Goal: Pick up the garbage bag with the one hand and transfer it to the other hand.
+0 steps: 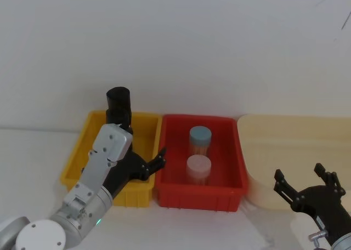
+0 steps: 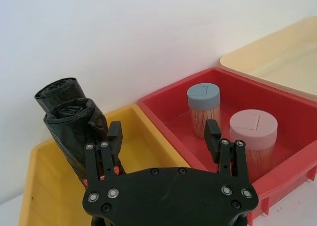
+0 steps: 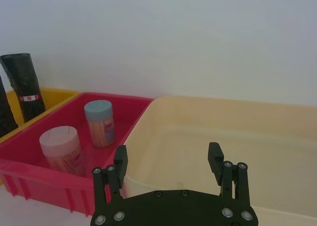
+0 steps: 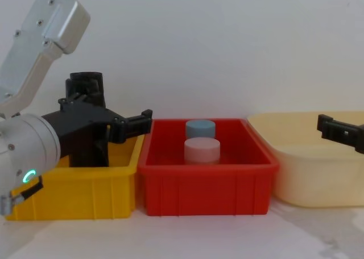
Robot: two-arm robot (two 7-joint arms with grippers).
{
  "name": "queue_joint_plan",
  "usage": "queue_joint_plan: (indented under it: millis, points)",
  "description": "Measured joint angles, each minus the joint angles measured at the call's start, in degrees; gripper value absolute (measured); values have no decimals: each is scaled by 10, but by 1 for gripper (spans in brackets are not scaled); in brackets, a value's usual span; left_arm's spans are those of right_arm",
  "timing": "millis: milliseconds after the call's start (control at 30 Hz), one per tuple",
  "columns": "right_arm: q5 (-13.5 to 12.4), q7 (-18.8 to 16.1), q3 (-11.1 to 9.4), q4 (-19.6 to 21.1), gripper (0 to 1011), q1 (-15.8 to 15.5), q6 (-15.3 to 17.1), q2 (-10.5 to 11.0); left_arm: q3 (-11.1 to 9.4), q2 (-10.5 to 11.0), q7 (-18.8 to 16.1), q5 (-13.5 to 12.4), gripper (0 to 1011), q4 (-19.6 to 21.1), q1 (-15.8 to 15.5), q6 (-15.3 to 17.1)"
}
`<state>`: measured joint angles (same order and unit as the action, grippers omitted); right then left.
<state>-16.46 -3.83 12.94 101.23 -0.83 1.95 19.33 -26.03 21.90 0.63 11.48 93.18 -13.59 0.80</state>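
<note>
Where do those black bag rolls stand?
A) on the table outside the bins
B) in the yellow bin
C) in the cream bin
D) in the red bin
B: the bag rolls stand upright inside the yellow bin, at its back wall.

White table (image 4: 199, 236) with yellow bin (image 4: 74, 193), red bin (image 4: 207, 191), cream tub (image 4: 318, 179)

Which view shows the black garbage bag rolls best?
Left wrist view: both garbage bag rolls stand upright in the yellow bin, beside the open left gripper. Head view shows one top; right wrist view, them at its edge; chest view, mostly hidden by that gripper.
</note>
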Motion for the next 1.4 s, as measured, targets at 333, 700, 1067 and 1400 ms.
queue_joint_plan:
  millis: [333,700,1067,1400]
  points:
    - [0,0,0,0,1001,0,0,0,0,0,0,0,1001,0,0,0]
    - [0,0,0,0,1002,0,0,0,0,0,0,0,1001,0,0,0]
    - [0,0,0,0,1002,0,0,0,0,0,0,0,1001,0,0,0]
    - [-7,-19,-4,9,1001,-7,7,12,0,0,0,0,1001,0,0,0]
